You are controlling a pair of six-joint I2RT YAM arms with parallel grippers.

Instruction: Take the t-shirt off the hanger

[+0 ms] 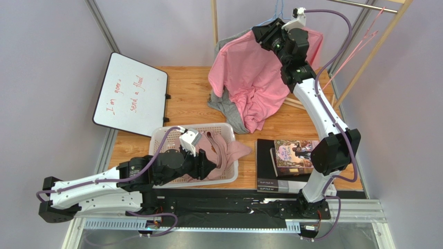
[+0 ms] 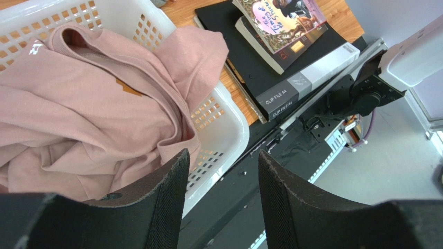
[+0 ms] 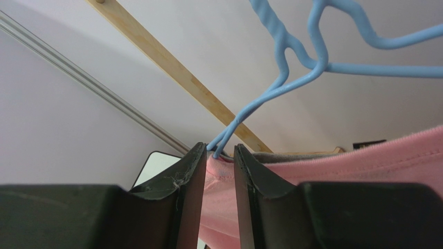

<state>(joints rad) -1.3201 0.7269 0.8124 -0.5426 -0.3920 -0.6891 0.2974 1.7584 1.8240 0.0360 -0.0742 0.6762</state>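
Observation:
A bright pink t-shirt hangs on a blue wire hanger from the wooden rack at the back. My right gripper is raised at the shirt's neck. In the right wrist view its jaws are nearly together with the pink collar between them. The hanger's twisted wire rises from just above the fingertips. My left gripper is open and empty, well above the near right part of the white basket.
A dusty-pink garment fills the white basket. A grey garment hangs under the pink shirt down to the table. Books on a black clip file lie front right. A whiteboard leans at left. The rack's wooden post slants at right.

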